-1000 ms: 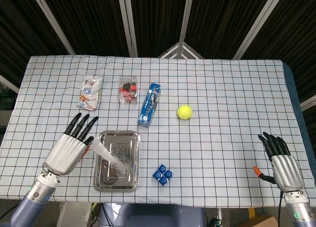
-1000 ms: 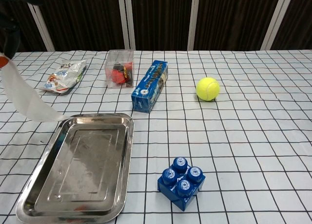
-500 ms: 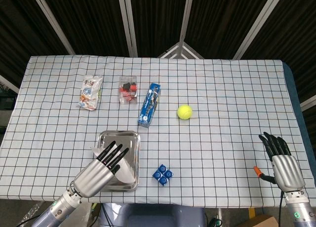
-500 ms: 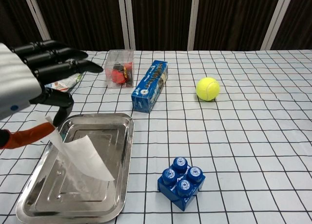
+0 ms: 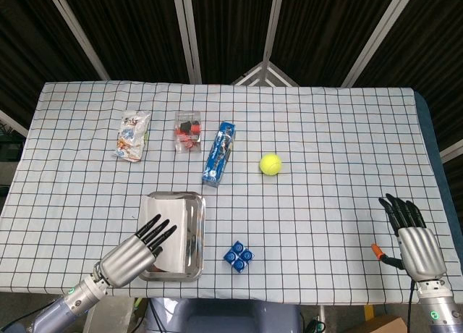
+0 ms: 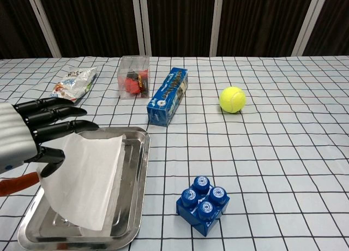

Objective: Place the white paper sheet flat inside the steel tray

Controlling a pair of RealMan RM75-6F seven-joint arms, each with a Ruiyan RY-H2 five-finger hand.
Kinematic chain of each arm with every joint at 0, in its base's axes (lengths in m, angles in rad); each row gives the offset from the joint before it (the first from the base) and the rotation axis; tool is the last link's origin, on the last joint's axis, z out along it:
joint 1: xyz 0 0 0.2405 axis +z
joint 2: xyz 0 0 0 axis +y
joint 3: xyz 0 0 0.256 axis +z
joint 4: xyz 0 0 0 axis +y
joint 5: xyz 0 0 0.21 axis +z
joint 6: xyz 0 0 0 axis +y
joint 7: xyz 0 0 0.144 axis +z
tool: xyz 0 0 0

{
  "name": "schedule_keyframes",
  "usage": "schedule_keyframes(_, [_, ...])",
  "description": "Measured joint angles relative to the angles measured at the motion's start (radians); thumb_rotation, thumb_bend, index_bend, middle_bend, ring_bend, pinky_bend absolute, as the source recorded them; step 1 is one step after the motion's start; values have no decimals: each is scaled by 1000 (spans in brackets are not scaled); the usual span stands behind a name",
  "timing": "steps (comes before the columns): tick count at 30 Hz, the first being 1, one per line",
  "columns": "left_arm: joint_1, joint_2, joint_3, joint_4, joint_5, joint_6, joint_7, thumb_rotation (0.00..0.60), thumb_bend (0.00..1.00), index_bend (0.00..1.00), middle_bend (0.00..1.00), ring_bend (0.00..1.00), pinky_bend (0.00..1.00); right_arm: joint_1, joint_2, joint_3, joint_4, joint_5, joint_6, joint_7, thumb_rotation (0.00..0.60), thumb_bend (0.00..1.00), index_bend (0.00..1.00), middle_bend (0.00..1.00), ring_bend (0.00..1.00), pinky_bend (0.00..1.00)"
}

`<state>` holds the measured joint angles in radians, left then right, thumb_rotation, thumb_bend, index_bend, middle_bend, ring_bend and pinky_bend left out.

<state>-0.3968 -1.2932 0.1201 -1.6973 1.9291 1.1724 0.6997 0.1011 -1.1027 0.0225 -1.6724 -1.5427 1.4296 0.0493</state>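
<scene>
Table [image 5: 340, 137] under white black-grid cloth; dark corrugated wall behind, crossed by pale metal struts [image 5: 186, 32]

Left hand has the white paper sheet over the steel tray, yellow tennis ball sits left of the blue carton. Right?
Not quite. The left hand does hold the white paper sheet over the steel tray, but the yellow tennis ball sits right of the blue carton, not left. The chest view shows it plainly.
</scene>
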Motion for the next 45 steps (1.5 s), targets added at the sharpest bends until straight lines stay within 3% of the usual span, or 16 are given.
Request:
schedule_keyframes(7, [-13,7,26,40,62,13,-28,600,508,580,55,0,0,-1,0,-1,-1,1,0,-2,600,313,0,0,0,0])
schedule_keyframes(37, [-56,-115,-27,90,30,-35,-20,600,509,580,53,0,0,0,2,0,1,-1,0,3,600,313,0,0,0,0])
schedule_keyframes(45, [-69,-110,6,85,76,-39,-26,600,509,580,55,0,0,0,3,-1,0,-2,0,3,600,314,0,0,0,0])
